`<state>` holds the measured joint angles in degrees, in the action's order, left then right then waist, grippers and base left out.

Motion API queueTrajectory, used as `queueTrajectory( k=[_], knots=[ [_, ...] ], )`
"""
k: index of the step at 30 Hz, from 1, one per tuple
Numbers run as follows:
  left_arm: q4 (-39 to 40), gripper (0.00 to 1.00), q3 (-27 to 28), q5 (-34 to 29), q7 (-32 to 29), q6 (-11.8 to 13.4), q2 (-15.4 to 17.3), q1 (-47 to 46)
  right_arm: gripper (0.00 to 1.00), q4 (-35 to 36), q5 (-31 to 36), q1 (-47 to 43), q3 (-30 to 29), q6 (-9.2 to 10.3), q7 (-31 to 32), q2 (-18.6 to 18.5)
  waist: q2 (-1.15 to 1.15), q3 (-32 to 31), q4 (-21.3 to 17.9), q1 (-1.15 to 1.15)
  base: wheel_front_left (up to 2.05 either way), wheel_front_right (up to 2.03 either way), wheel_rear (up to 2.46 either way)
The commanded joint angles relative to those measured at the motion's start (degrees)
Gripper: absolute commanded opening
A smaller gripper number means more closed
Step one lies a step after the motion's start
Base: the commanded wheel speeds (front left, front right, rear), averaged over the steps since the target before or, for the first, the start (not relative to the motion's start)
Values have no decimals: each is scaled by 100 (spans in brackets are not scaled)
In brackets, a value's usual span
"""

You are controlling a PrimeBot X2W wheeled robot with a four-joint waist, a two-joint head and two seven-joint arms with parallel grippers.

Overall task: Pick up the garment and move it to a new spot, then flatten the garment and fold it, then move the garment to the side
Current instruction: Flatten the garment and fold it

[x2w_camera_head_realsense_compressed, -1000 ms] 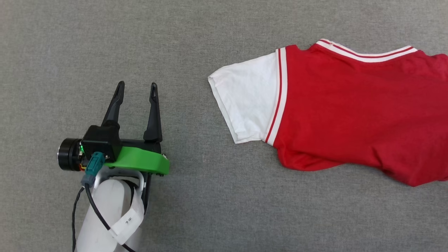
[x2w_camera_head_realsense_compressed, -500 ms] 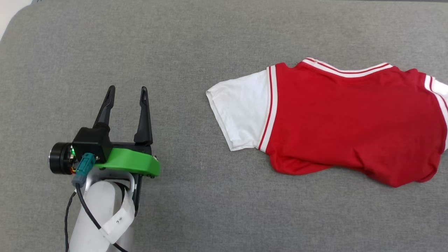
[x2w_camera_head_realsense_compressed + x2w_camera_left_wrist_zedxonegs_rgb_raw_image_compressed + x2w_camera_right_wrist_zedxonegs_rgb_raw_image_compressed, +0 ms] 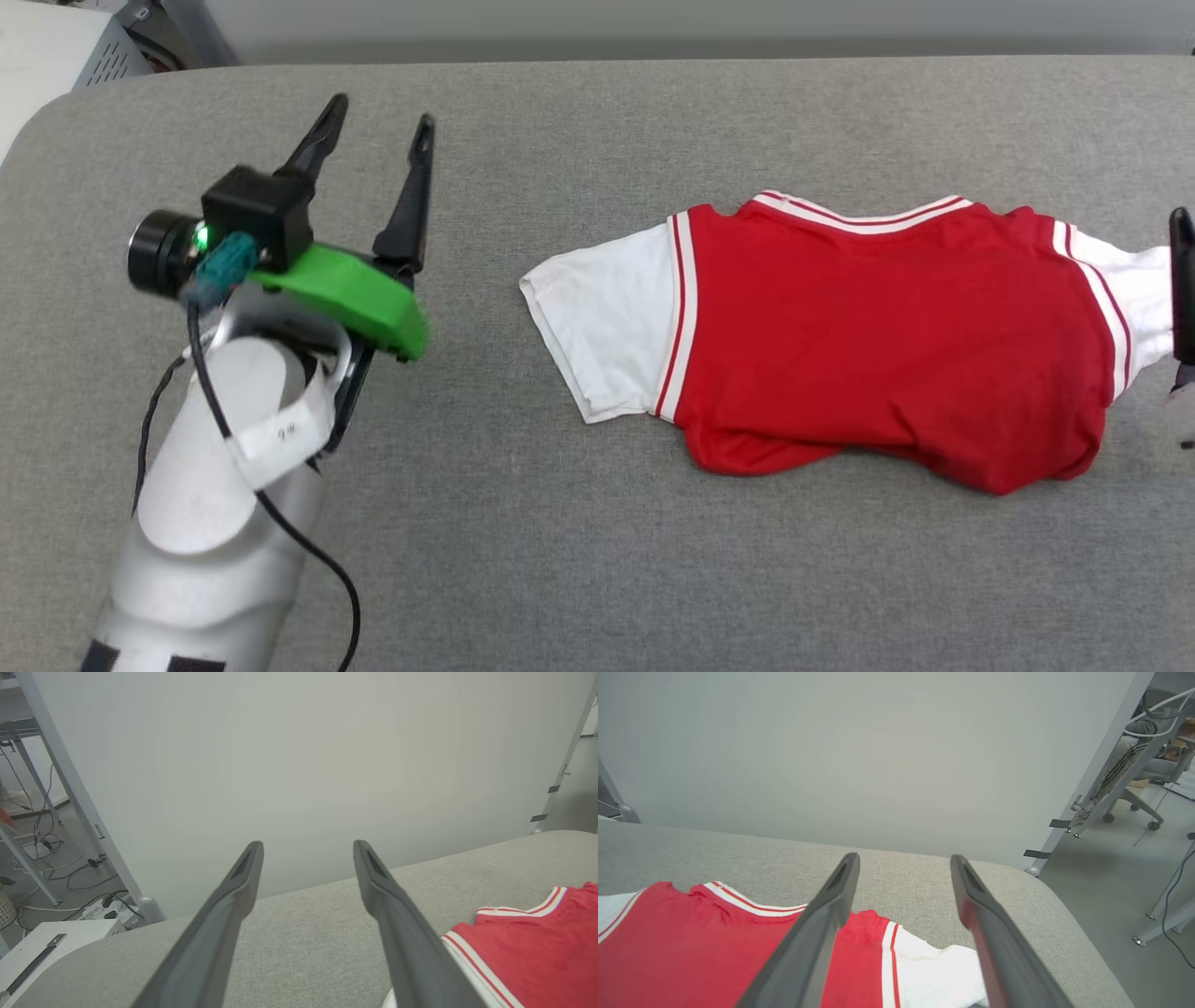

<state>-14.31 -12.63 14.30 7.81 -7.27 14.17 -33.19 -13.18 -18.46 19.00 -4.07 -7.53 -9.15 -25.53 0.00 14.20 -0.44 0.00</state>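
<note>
Right gripper [image 3: 904, 858] spread over garment [image 3: 714, 952] sleeve, hem hidden underneath

A red garment [image 3: 887, 345] with short white sleeves and red-and-white striped trim lies folded and slightly rumpled, plain side up, on grey fabric.

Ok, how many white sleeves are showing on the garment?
2. Left sleeve at the garment's end nearer the left tool; right sleeve by the right tool.
</note>
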Motion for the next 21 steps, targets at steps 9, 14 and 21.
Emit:
queueTrajectory(
  k=[9, 14, 21],
  knots=[
    [-370, 100, -1882, 1622, -2261, -21, 842, -1729, 100, 1296, 322, -838, -287, 4, 514, 653, 0, 133, -186, 0, 0, 0, 0],
    [-803, 100, -2658, 2591, -3634, -21, 968, -2281, 100, 1536, 357, -857, -237, 4, 641, 778, 0, 290, -334, 0, 0, 0, 0],
    [-1332, 100, -3492, 3272, -4561, -21, 1067, -2787, 100, 1599, 340, -683, -85, 4, 667, 843, 0, 604, -556, 0, 0, 0, 0]
  ],
)
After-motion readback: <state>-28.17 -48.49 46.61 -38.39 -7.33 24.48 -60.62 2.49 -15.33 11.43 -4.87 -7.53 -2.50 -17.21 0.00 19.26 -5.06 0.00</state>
